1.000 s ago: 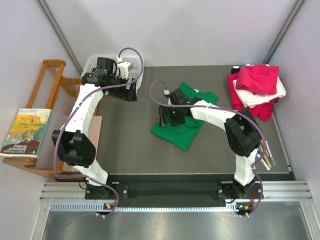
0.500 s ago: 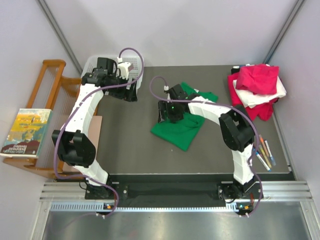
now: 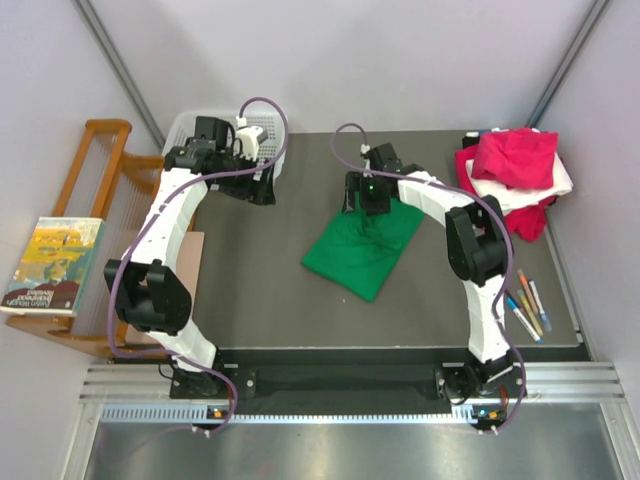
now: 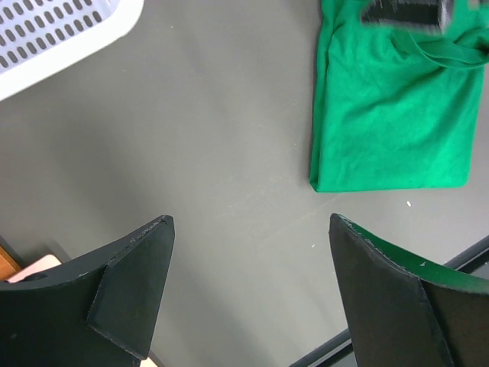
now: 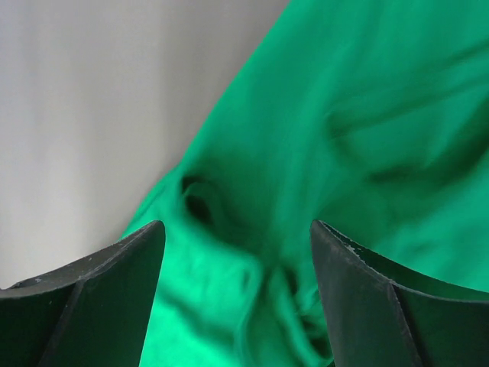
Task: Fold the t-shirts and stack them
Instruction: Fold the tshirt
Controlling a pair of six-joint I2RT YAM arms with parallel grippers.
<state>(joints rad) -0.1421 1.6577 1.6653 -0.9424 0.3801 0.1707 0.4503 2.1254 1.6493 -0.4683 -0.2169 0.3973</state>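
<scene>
The green t-shirt (image 3: pixel 360 248) lies near the middle of the dark surface (image 3: pixel 260 290), folded into a rough rectangle set at a slant, with creases across its top layer. In the left wrist view the same shirt (image 4: pixel 390 122) shows straight folded edges on its near sides and a loose hem loop at its far corner.

The right jaws hang over the shirt's far edge, and the right arm hides that edge in the top view. In the right wrist view they stand wide apart, with rumpled, blurred green cloth (image 5: pixel 367 115) below and between them. Whether the tips touch the fabric cannot be told.

Well apart from the green shirt, at the far right corner of the surface, the other t-shirts sit in a loose heap: a magenta-pink one (image 3: pixel 515 155) on top, a white one (image 3: pixel 545 190) under it, and a red one (image 3: pixel 525 222) at the bottom. A few markers (image 3: pixel 525 310) lie near the right edge, closer to the arm bases.

On the left, the left jaws are also spread wide, hovering over bare surface just beside a white mesh basket (image 3: pixel 268 128) at the far left corner; its rim (image 4: pixel 53 38) shows in the left wrist view. Off the surface to the left stands a wooden rack (image 3: pixel 100 180) with a book (image 3: pixel 55 265) on it.
</scene>
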